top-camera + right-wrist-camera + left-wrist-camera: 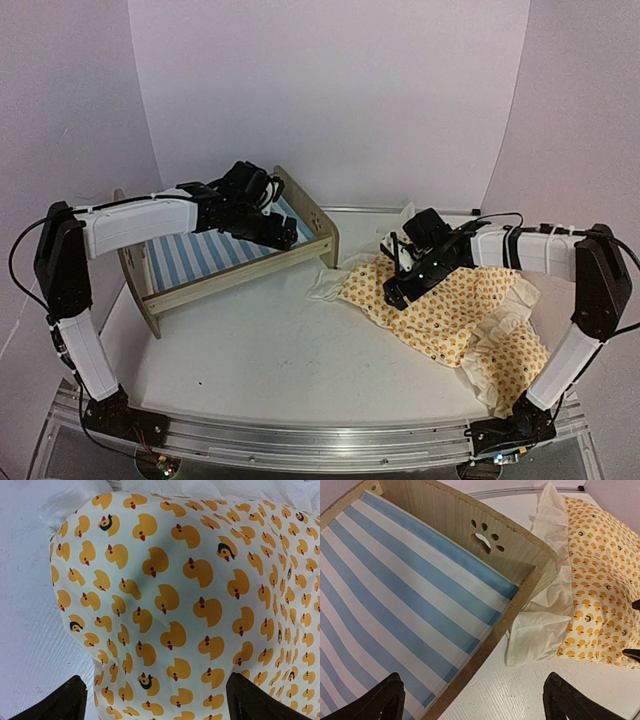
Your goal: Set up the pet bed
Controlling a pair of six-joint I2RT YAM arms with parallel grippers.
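Item: left pincer (283, 233). Released, jaws spread wide, nothing between them; dark fingertips (385, 700) at the lower edge of the left wrist view.
- Directly beneath: blue-and-white striped mattress (395, 590) and one side rail (485, 645) of the pet bed (232, 274).
- Just ahead: rounded wooden end board (445, 515) with a paw-print cutout (485, 536).
- Beyond that board, on the side away from the pincer: white ruffle (540, 625) lying against the bed's corner, joined to duck-print bedding (450, 310).

Item: right pincer (398, 292). Released likewise, jaws spread wide, gripping nothing; tips at the lower corners of the right wrist view.
- Directly beneath: a puffed, rounded stretch of the duck-print bedding, yellow ducks with a few dark-blue ones among them. Pillow or quilt: cannot tell.
- Beside it, at the left of the wrist view: bare white table (25, 605).
- Behind, toward the right arm's base: more of the same bedding, crumpled, ruffled at the edges.
- Farther off to the left: the pet bed, upright on the table, well apart from this pincer, directly under the left one.
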